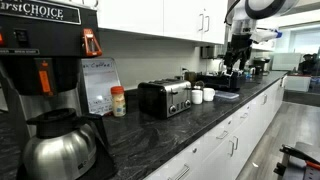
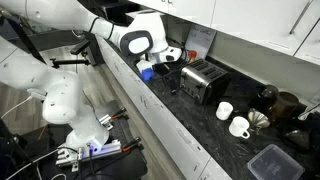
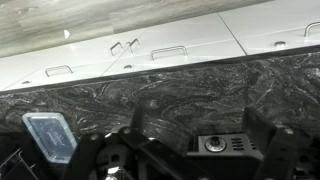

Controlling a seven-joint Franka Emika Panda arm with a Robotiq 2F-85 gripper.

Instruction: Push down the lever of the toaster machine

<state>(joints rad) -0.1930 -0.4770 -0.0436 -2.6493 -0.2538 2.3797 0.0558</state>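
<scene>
The toaster machine (image 1: 165, 97) is a wide box with a chrome top and front and black sides. It stands on the dark marbled counter and shows in both exterior views (image 2: 205, 80). My gripper (image 1: 236, 62) hangs above the counter, well apart from the toaster, and touches nothing; it also shows in an exterior view (image 2: 172, 78). In the wrist view the gripper (image 3: 197, 118) is open, its two dark fingers spread with nothing between them. Below them sits a black box with a round knob (image 3: 215, 145). This is the toaster. The lever is not clearly visible.
Two white mugs (image 1: 202, 95) (image 2: 232, 119) stand beside the toaster. A flat lidded container (image 2: 270, 162) (image 3: 48, 135) lies further along. A tall black coffee brewer with a steel carafe (image 1: 55, 140) stands at one end. White drawers (image 3: 170, 52) line the counter's front.
</scene>
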